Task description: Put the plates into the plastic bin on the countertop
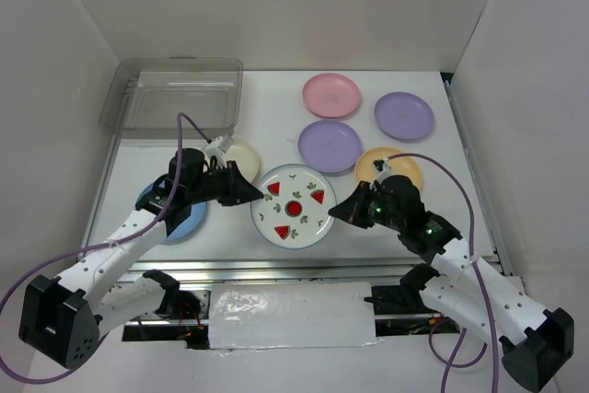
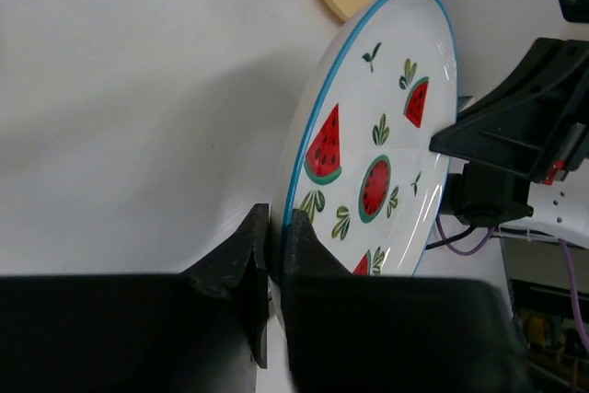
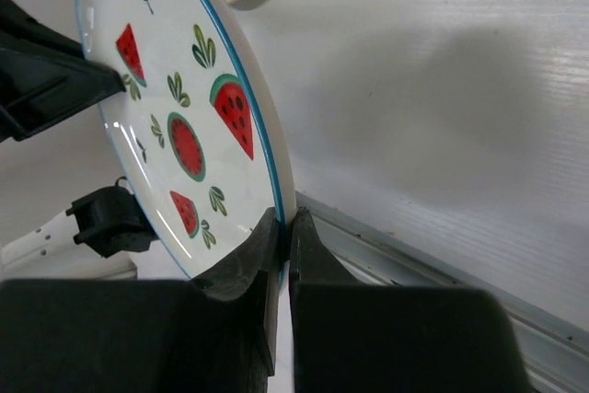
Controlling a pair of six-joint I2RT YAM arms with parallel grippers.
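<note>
Left claw (image 1: 250, 192) and right claw (image 1: 333, 212) each pinch a rim of the watermelon plate (image 1: 294, 206), at six o'clock above the countertop (image 1: 267, 108).
The grasp appears made. Next, one claw probably has to let go so the other can carry the plate to the bin (image 1: 175, 94) at ten o'clock. Seven plates, none in the bin: pink (image 1: 331, 95), two purple (image 1: 403, 115) (image 1: 329, 145), orange-yellow (image 1: 409, 170), cream (image 1: 244, 154), light blue (image 1: 190, 220), watermelon. One bin.
</note>
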